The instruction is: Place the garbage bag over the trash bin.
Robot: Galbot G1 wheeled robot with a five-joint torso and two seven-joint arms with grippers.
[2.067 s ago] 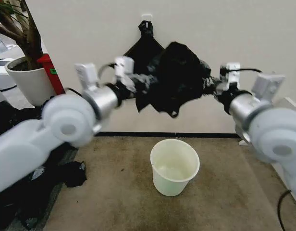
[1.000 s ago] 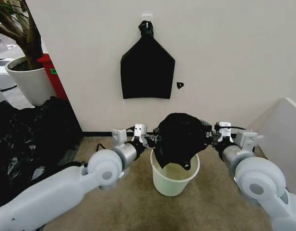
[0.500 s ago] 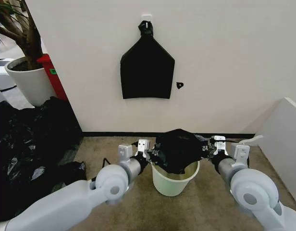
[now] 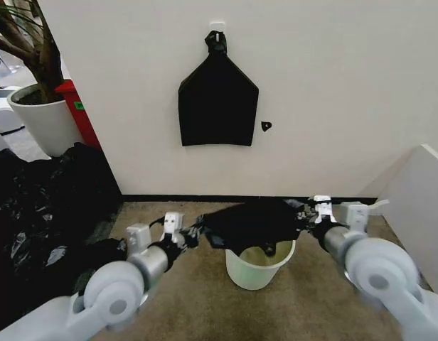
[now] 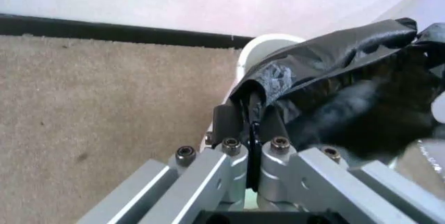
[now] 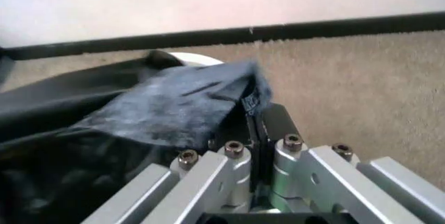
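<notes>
The cream-white trash bin (image 4: pixel 258 268) stands on the carpet near the wall. Stretched wide across its mouth is the glossy black garbage bag (image 4: pixel 251 224), held taut between both grippers. My left gripper (image 4: pixel 196 233) is shut on the bag's left edge, just left of the bin. My right gripper (image 4: pixel 302 217) is shut on the right edge, above the bin's right rim. In the left wrist view the fingers (image 5: pixel 236 122) pinch the black film (image 5: pixel 334 94) beside the bin's rim (image 5: pixel 268 44). In the right wrist view the fingers (image 6: pixel 268 122) clamp the bag (image 6: pixel 167 109) over the bin (image 6: pixel 187 57).
A flat black bag (image 4: pixel 217 99) hangs from a hook on the wall. A large heap of black plastic film (image 4: pixel 41 213) lies at the left. A white plant pot (image 4: pixel 41 121) and a red box (image 4: pixel 77 106) stand at the far left. A white panel (image 4: pixel 418 206) rises on the right.
Both grippers have come down with the bag from chest height to the bin's rim. In the last half second the left gripper pulled left, stretching the bag flat and wide over the mouth.
</notes>
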